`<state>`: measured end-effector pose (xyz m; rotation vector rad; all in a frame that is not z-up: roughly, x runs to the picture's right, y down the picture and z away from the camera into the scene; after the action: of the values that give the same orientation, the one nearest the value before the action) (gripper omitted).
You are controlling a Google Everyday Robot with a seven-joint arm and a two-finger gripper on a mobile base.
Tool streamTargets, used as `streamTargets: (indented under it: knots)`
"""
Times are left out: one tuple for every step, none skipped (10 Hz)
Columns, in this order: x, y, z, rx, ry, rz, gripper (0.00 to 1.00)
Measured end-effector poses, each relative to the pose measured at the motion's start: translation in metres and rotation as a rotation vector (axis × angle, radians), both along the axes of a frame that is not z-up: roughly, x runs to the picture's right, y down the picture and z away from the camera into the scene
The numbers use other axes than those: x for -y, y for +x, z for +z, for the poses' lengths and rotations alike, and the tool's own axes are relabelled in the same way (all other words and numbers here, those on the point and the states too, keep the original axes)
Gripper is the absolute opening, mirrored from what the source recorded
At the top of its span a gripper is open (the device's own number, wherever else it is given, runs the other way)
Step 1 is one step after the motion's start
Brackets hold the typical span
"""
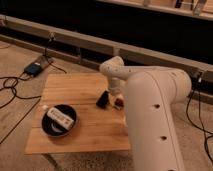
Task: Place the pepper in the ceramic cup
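The gripper (114,98) hangs low over the right edge of the table (95,132), at the end of a wrist that drops straight down from the bent white arm (150,115). Whether the gripper is open or closed cannot be told, since the wrist and the arm's bulk cover most of it. The pepper (119,103), a small red-brown spot, sits right at the gripper's lower end, close against the arm; it is not clear whether it is gripped or lying on the wood. Just left of the gripper a black phone (102,99) stands tilted on the table, near the pepper but on the other side of the wrist. Further left, well apart from these, a wide black bowl (45,127) rests near the table's front left corner with a white bar (61,118) lying across it. Beyond the table on the left, dark cables (12,87) trail over the floor, and a small bluish box (35,68) lies by the far corner. A long pale ledge (75,37) runs along the dark wall behind.
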<state>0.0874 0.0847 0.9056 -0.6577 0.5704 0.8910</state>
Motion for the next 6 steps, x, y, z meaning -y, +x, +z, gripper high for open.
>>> streamTargets:
  knots:
    - [-0.0005, -0.0001, 0.0010, -0.002, -0.001, -0.003, 0.65]
    - [-0.0011, -0.0002, 0.0018, -0.003, -0.002, -0.006, 0.63]
    - [-0.0017, -0.0003, 0.0026, -0.005, -0.003, -0.010, 0.54]
    - [-0.0021, -0.0006, 0.0032, -0.006, -0.004, -0.012, 0.43]
    - [-0.0022, -0.0011, 0.0034, -0.006, -0.004, -0.012, 0.35]
    - [-0.0026, -0.0016, 0.0036, -0.006, -0.005, -0.013, 0.25]
